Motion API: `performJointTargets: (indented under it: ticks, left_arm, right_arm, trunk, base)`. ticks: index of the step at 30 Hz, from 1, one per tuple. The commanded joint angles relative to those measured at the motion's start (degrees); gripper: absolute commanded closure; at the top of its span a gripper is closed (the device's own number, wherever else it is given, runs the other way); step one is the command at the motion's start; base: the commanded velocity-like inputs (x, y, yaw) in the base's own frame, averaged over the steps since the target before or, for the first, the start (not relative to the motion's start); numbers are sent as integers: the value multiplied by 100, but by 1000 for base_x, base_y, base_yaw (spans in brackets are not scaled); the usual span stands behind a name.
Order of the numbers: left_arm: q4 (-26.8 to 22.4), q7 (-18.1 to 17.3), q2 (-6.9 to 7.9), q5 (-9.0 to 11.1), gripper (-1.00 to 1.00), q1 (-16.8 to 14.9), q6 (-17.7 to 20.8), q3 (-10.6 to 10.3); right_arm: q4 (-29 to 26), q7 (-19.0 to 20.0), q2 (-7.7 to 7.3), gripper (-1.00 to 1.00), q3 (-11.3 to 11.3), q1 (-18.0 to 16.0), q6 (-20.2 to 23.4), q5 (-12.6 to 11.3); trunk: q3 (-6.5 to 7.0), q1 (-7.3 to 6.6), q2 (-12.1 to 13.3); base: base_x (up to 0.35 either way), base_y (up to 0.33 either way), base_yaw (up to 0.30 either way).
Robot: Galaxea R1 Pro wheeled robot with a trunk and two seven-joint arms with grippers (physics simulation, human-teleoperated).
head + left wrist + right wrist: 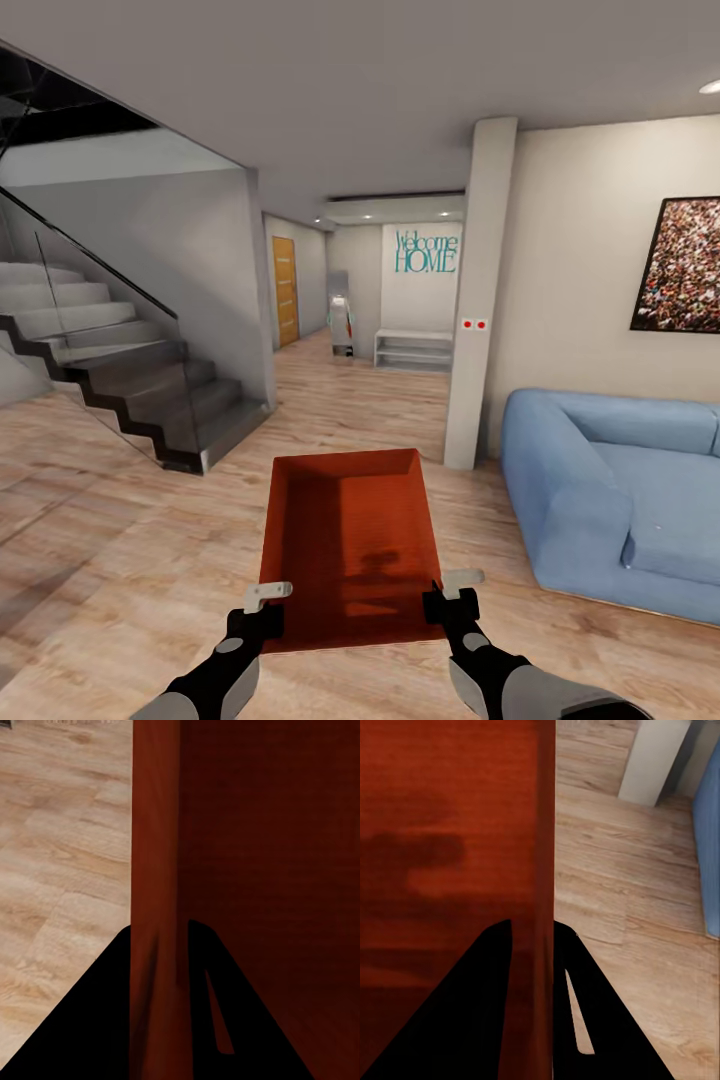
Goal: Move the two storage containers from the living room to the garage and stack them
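An orange-red storage container (350, 530) hangs in front of me over the light wood planks of the living room, its open top facing up. My left gripper (268, 598) is shut on the container's left wall near the near corner. My right gripper (452, 590) is shut on its right wall. In the left wrist view the red wall (157, 870) runs between the two dark fingers (90, 1020). The right wrist view has the opposite wall edge (544, 855) pinched between its fingers (472, 1012).
A blue sofa (620, 490) stands at the right. A white column (480, 300) rises just past it. Dark stairs with a glass rail (130, 370) fill the left. A hallway runs ahead to an orange-wood door (285, 290) and a white bench (413, 350).
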Motion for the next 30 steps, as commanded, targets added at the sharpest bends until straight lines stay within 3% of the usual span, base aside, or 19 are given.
performJointTargets:
  ticks: [1, 30]
  left_arm:
    - [-13, 58, 81, 8, 100, -4, -285, -139]
    - [-17, 58, 80, -10, 100, -4, -311, -142]
  right_arm:
    - [15, 42, 1, 100, -289, -6, 21, 124]
    - [9, 42, -11, 100, -285, -6, 21, 130]
  trunk:
    - [-9, 4, -7]
    - [-9, 4, -7]
  base:
    - [322, 0, 0]
    - [322, 0, 0]
